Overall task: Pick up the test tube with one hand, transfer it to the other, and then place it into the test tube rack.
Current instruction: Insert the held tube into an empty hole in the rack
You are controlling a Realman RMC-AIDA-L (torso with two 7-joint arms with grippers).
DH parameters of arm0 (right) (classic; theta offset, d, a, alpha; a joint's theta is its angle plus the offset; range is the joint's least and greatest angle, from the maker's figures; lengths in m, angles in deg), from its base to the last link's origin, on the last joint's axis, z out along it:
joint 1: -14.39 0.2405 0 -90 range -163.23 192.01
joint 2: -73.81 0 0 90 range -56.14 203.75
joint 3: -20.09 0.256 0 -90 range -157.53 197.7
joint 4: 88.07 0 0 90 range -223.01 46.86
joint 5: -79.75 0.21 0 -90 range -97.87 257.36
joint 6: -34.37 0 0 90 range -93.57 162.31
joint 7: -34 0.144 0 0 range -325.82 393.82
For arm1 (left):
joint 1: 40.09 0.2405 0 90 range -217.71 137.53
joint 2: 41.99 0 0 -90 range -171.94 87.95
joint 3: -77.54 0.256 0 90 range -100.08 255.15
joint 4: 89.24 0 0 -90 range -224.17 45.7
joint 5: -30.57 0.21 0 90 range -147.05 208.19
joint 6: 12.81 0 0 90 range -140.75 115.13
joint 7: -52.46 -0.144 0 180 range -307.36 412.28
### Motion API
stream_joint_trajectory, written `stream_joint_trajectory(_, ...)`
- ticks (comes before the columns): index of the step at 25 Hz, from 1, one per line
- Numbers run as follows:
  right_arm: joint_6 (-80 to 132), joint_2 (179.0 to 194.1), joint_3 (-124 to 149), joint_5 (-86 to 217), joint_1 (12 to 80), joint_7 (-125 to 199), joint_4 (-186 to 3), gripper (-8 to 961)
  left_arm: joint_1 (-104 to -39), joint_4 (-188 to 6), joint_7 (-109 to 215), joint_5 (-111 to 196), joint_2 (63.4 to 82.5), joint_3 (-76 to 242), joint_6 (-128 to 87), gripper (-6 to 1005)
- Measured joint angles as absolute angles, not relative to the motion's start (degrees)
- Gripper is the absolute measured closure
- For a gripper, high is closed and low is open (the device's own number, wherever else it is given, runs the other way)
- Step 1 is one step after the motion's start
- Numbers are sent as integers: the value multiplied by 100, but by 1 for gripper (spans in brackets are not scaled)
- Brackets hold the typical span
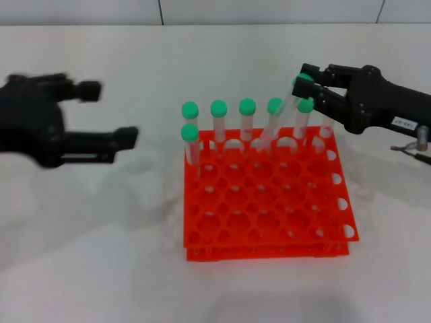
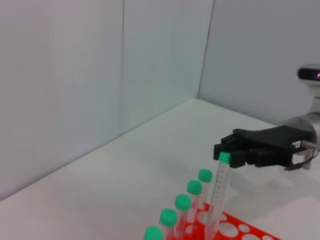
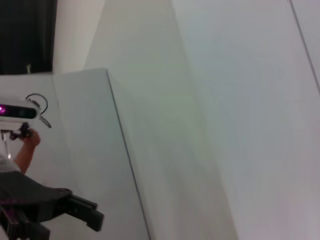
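I have the test tube (image 1: pixel 283 121) tilted in my right gripper (image 1: pixel 311 84), jaws closed on its cap, foot at the test tube rack (image 1: pixel 269 208). Next I must straighten and lower it. My left gripper (image 1: pixel 128 138) is moving aside, jaws open.

A plain white tabletop (image 1: pixel 101 256) spreads out in front, evenly lit, with only soft shadows on it. Behind it stand pale grey-white wall panels (image 2: pixel 60 85), meeting at a corner with thin vertical seams. A dark opening (image 3: pixel 27 35) shows high up past one panel.
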State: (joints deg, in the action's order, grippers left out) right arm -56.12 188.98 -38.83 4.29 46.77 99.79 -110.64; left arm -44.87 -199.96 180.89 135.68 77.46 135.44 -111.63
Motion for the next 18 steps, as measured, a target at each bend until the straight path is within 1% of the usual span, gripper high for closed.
stream_joint_trajectory(4, -5522, 18894, -3937, 116, 4720, 10388, -11581, 704, -3672, -19862, 17380, 13234, 7774, 13608, -10800, 107)
stream_joint_trajectory(7, -5490, 18894, -3950, -73, 4762, 10678, -11965, 704, -3231, -19484, 16898, 13010, 7783, 13679, -10568, 107)
stream_joint_trajectory(13, -5469, 18885, -4018, -166, 4931, 10963, -12212, 705, -2703, -18435, 15684, 12345, 7789, 13633, -10526, 107)
stream_joint_trajectory(18, -5449, 18878, -4150, -183, 5080, 11041, -12226, 704, -2594, -17430, 14714, 12090, 7789, 13517, -10503, 107)
